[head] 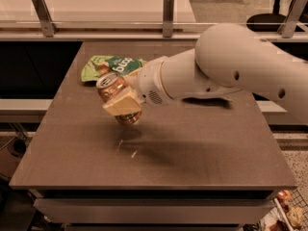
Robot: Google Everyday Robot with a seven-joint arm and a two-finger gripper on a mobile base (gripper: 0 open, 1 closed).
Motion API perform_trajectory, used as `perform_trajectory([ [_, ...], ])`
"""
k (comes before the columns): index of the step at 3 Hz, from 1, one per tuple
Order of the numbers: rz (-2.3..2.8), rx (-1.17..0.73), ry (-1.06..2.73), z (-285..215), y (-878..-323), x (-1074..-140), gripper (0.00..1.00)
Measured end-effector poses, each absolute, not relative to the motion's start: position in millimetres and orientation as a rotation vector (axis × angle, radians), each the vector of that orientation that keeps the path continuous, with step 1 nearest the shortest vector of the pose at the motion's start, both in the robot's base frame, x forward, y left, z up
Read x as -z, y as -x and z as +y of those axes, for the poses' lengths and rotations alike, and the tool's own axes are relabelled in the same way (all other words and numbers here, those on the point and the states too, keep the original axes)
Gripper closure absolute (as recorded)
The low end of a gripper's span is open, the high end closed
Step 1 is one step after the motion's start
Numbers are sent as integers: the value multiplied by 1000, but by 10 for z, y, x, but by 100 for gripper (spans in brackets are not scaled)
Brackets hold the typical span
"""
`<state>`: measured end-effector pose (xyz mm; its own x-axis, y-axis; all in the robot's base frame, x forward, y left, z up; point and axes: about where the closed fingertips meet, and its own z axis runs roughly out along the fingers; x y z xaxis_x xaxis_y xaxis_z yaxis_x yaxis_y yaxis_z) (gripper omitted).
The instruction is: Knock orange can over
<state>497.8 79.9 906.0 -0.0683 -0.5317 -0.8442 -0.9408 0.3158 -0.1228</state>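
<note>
The orange can (109, 86) is in the camera view at the left middle of the brown table (202, 158). It leans with its silver top up and to the left, and its base (130, 119) is just above its shadow on the table. My gripper (117, 94) is around the can. One tan finger pad (122, 105) lies across the can's front, and the other finger is behind it. The white arm reaches in from the right.
A green snack bag (111, 64) lies flat just behind the can, towards the table's far left. A glass rail with metal posts (168, 8) runs behind the far edge. The table's left edge is close to the can.
</note>
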Motion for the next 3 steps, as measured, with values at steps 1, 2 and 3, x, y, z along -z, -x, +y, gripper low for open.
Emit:
perform_trajectory([
  [1,1843,-514,1365,741,-5005,-9089,100],
  [2,1926,-474,1389,780,-5008,-9018,100],
  [3,2026,-432,1416,850,-5018,-8846,100],
])
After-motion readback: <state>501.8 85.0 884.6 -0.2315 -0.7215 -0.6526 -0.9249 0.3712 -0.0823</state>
